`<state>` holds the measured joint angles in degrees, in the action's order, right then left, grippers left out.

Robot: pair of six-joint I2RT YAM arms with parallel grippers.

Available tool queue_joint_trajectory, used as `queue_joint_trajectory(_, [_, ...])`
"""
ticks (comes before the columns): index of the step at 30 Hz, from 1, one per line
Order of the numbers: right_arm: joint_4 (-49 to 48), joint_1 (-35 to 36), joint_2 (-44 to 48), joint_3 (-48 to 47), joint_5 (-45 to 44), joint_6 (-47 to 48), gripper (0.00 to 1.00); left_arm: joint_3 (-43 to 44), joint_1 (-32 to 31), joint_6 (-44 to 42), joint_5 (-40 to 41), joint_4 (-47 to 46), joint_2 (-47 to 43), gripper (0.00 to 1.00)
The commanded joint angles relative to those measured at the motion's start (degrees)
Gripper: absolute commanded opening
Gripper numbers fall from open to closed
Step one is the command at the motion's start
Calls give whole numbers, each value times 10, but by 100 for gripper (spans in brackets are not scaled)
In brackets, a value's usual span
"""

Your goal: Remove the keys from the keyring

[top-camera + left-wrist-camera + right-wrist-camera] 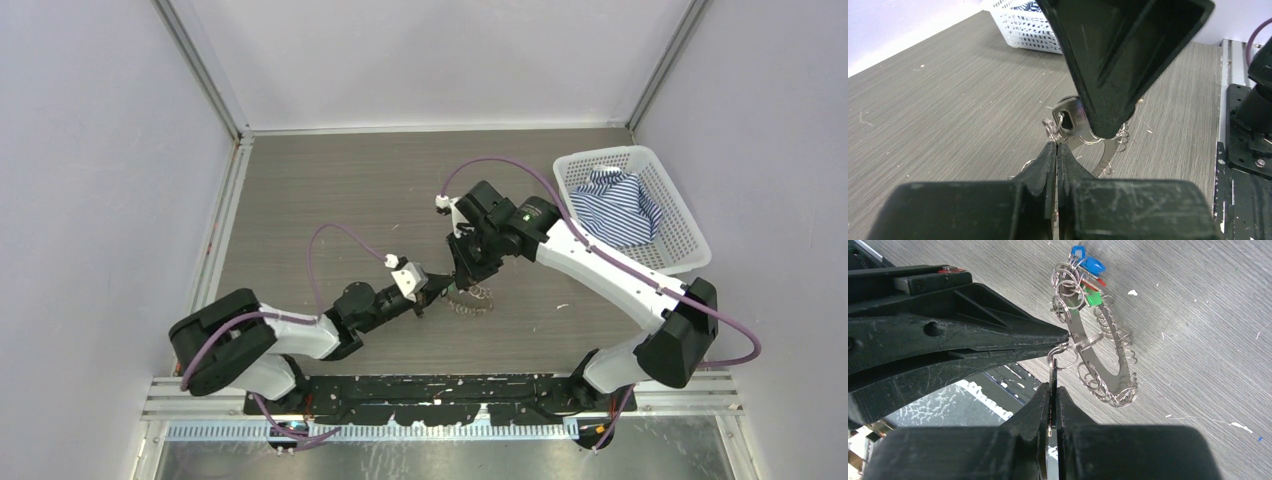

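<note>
1. The left gripper (1065, 338) reaches in from the left of the right wrist view, its jaws pressed together on the near edge of the keyring (1093, 362).
2. The right gripper (1053, 390), at bottom centre, pinches a silver key (1074, 116) edge-on, just below the left tips.
3. The keyring lies to the right of both grippers, its long axis running upper left to lower right. The coloured keys (1087, 267) are bunched at its upper end. The pull probably goes down-frame, away from the band.

Silvery keyring (1093, 357) bears keys (1091, 264), some coloured, seemingly tilted.
</note>
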<state>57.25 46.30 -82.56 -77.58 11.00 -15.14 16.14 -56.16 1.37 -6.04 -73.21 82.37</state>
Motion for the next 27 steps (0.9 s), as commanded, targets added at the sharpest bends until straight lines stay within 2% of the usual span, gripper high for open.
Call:
queue_joint_trajectory(1, [-25,11,21,8,7,-13,1,59,-12,-8,48,91,-77,1])
queue_joint_trajectory(8, [-40,30,18,27,16,-20,1,105,-16,5,79,219,-126,1])
queue_joint_trajectory(10, [-42,33,17,31,17,-22,1,111,-21,9,97,231,-129,0])
queue_joint_trajectory(21, [-26,20,22,30,-79,-20,1,87,-60,21,169,194,-102,0])
queue_joint_trajectory(27, [-67,20,23,78,-78,-36,1,56,-125,28,278,115,-47,1])
